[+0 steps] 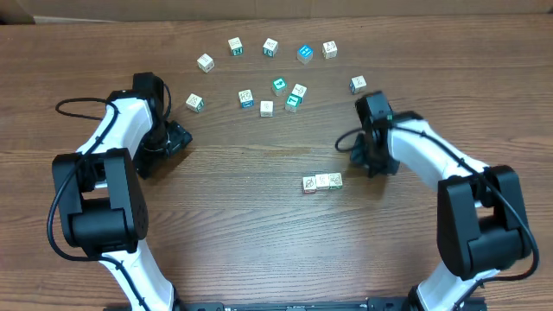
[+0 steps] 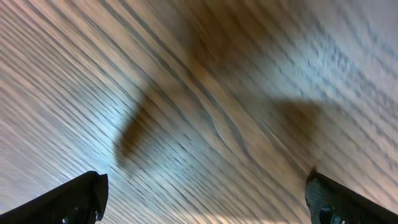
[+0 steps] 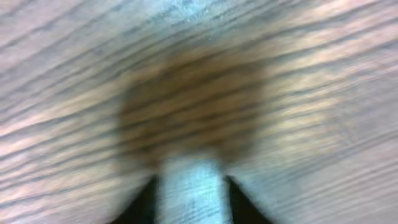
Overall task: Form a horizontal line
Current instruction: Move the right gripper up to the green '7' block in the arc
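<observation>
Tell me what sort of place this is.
Probably a robot lab bench rather than a home: two white-and-black arms fixed at a wooden table, with small picture cubes scattered on it and three more set in a row.

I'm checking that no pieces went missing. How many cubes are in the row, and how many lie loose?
Cubes in the row: 3
Loose cubes: 12
Total: 15
A blurred pale thing between the right fingers is not counted; it is just the table.
</observation>
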Robot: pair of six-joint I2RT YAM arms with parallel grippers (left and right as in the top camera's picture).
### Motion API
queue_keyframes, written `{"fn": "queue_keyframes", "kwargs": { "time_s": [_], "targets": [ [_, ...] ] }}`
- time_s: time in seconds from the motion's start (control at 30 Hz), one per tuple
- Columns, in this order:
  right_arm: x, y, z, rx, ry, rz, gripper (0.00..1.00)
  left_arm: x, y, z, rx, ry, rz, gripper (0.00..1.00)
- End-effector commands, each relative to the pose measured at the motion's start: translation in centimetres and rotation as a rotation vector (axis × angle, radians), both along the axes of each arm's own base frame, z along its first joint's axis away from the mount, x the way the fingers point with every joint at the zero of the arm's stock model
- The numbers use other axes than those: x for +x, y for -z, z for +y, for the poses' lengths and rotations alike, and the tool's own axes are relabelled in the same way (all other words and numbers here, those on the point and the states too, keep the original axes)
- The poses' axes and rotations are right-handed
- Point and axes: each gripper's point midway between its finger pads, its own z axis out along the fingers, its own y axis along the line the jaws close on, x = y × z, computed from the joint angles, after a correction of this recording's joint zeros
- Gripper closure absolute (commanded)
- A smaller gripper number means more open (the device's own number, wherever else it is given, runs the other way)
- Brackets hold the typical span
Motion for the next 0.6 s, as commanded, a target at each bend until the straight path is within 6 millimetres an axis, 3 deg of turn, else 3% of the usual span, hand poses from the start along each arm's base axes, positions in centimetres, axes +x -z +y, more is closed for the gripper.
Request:
{"fn": "queue_keyframes", "kwargs": {
  "time_s": [0.0, 0.17, 0.23, 0.27, 0.33, 0.4, 0.57],
  "targets": [
    [5.1, -6.3, 1.1, 0.021, -0.068, -0.139, 0.95, -0.1, -0.4, 2.1, 0.125, 0.016, 0.007, 0.01],
    [9.2, -15.9, 2.2, 0.055, -0.088, -0.305, 0.96, -0.1, -0.4, 2.0, 0.121, 0.016, 0.006, 0.01],
    [10.6, -18.6, 2.6, 0.071, -0.092, -0.383, 0.89, -0.1, -0.4, 2.0, 0.121, 0.016, 0.006, 0.0],
    [11.4, -19.9, 3.1, 0.094, -0.097, -0.428, 0.8, -0.1, -0.4, 2.0, 0.121, 0.016, 0.006, 0.0],
    [12.4, -20.8, 4.3, 0.155, -0.115, -0.477, 0.7, -0.1, -0.4, 2.0, 0.121, 0.017, 0.006, 0.0],
    [13.1, -20.9, 5.3, 0.21, -0.118, -0.495, 0.51, -0.1, -0.4, 2.0, 0.121, 0.016, 0.006, 0.0],
    [14.5, -18.0, 7.9, 0.238, -0.135, -0.473, 0.4, -0.1, -0.4, 2.0, 0.121, 0.016, 0.006, 0.0]
  ]
}}
